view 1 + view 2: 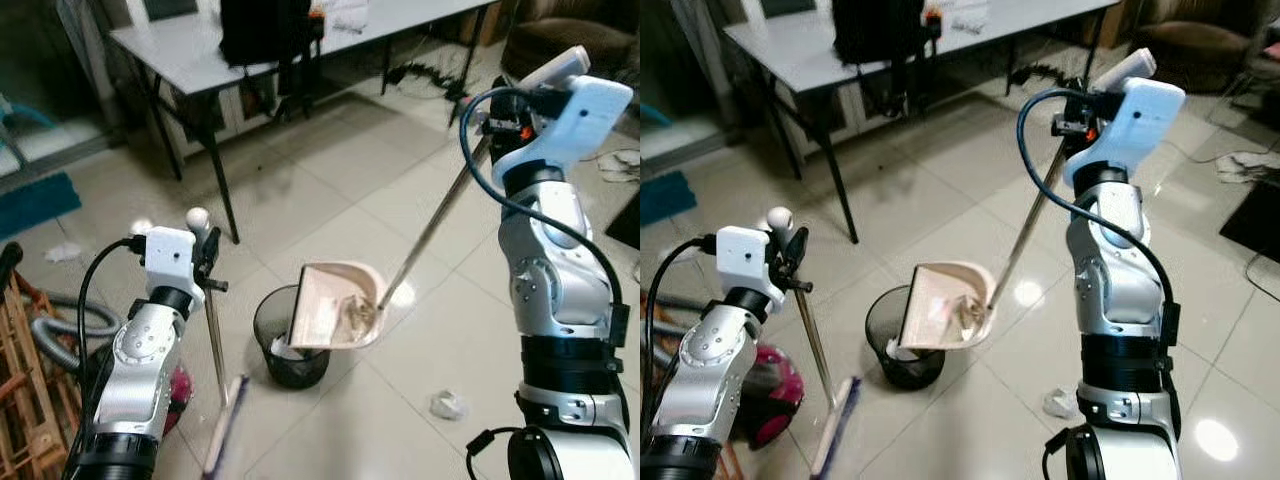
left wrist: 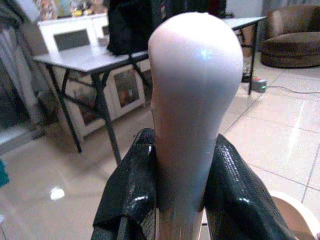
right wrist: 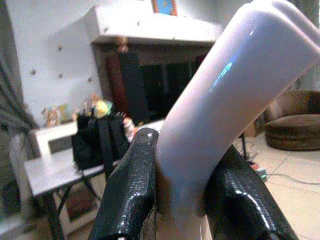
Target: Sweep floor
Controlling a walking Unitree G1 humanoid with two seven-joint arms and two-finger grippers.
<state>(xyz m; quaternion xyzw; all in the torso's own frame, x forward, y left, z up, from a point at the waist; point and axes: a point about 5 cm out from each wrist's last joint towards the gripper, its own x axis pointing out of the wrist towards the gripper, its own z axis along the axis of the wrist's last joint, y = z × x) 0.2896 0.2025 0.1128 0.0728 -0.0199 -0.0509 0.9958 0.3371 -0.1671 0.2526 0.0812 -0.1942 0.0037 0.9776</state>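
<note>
A grey worktop (image 1: 190, 50) on black legs stands at the back, a black backpack (image 1: 262, 30) on it. A brown armchair (image 1: 560, 35) sits in the far corner — cables (image 1: 430, 75) trail nearby.

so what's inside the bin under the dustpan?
White crumpled paper shows at the bottom of the black mesh bin. The tilted dustpan covers most of its opening, so the rest inside is hidden.

Glossy pale floor tiles (image 1: 330, 190) reflect the light. A grey table (image 1: 190, 50) on black legs stands behind. A brown armchair (image 1: 560, 30) sits at the far right.
</note>
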